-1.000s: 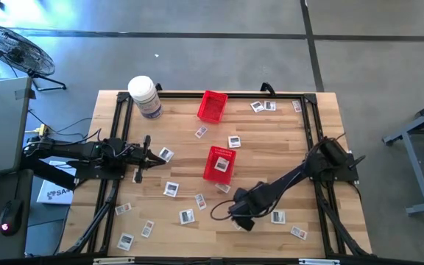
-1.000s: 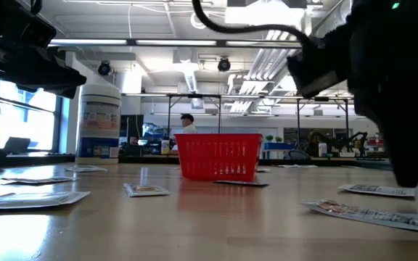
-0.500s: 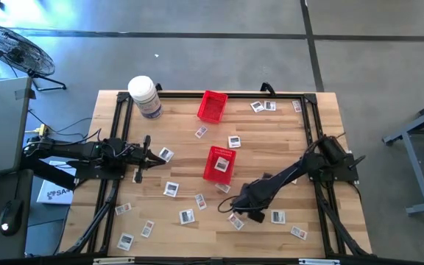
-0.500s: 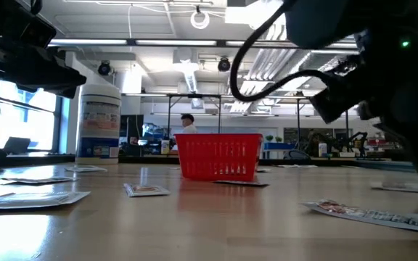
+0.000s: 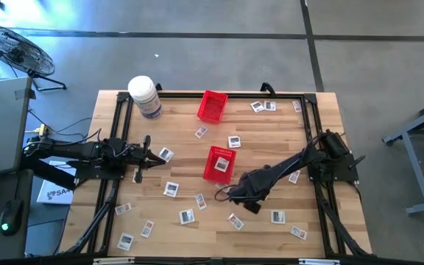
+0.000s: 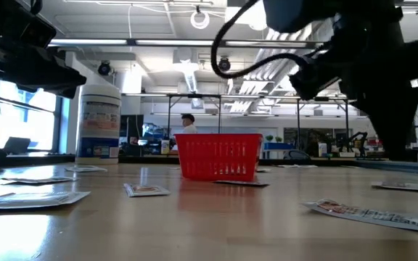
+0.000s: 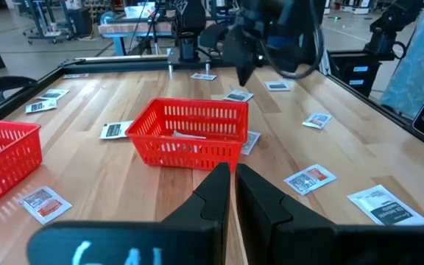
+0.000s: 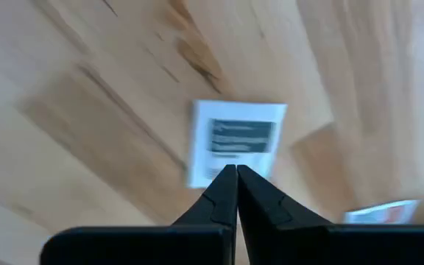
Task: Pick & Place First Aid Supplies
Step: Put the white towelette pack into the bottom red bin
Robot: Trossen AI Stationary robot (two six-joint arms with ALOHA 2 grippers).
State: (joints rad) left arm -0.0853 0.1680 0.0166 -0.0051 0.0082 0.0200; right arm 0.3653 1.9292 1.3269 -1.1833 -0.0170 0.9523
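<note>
your left gripper [image 5: 147, 157] waits at the table's left side, fingers pressed together, a packet [image 5: 166, 154] just beside its tip. your right gripper [image 5: 230, 193], fingers pressed together and holding nothing, hangs over a packet [image 8: 235, 140], with the red basket [image 5: 218, 163] nearby.

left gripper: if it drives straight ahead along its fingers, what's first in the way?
Probably the red mesh basket at table centre, straight ahead of the shut left gripper. Depth is uncertain; no flat packet seems nearer.
</note>
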